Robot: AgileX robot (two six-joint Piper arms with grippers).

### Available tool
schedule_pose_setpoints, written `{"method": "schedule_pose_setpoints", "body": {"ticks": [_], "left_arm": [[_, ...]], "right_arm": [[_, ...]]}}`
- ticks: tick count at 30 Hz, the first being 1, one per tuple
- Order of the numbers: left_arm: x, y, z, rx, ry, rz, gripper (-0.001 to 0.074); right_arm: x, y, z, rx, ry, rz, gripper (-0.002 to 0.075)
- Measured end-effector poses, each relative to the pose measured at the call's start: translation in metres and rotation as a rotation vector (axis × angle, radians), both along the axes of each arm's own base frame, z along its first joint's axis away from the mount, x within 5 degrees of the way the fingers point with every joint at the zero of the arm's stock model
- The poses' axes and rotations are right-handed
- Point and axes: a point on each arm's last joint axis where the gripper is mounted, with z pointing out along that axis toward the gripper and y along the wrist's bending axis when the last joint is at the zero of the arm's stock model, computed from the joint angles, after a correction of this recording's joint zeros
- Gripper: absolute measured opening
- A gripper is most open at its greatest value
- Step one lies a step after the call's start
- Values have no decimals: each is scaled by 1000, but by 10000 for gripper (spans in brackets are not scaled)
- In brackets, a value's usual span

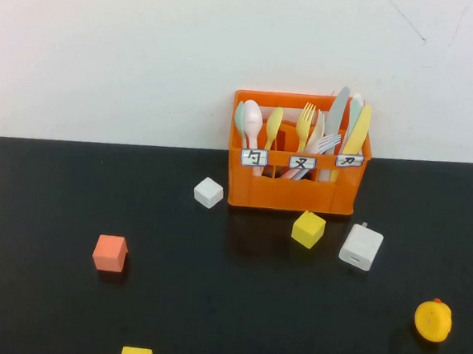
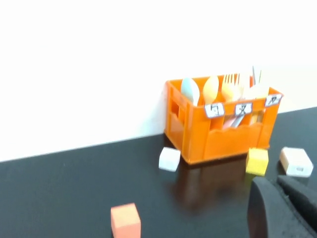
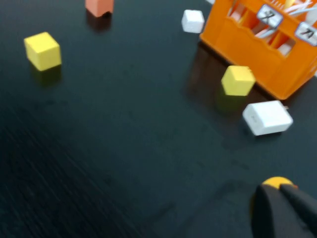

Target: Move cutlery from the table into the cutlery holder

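Cutlery, a pale yellow knife (image 1: 359, 128) and a light grey knife (image 1: 337, 111), stands upright in the right compartment of the orange cutlery holder (image 1: 293, 190) at the table's (image 1: 208, 307) far edge. Each wrist view shows only a dark part of its claw, left claw (image 2: 282, 208) and right claw (image 3: 285, 213); both are shut.

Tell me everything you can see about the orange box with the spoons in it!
The bright orange plastic crate stands upright on the glossy black table, at its back edge near the white wall. It has slotted sides and three compartments, each with a white label on the front rim. Pastel spoons fill the left one, forks the middle, and a pale yellow knife and a grey knife the right. A small white cube sits just left of it and a yellow cube just before it. No hand touches it.
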Motion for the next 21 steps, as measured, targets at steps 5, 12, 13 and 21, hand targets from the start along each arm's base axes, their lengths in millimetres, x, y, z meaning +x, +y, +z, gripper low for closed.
{"method": "schedule_pose_setpoints", "body": {"ticks": [5,12,13,21], "left_arm": [[2,-1,-13,20,33,0,-1],[4,-2,-27,47,79,4,-1],[5,-2,-28,50,86,7,-1],[5,0,-30,101,87,29,-1]], "right_arm": [[-1,1,0,16,16,3,2],[-1,1,0,19,22,3,1],[-1,1,0,19,22,3,1],[-1,1,0,19,22,3,0]]}}
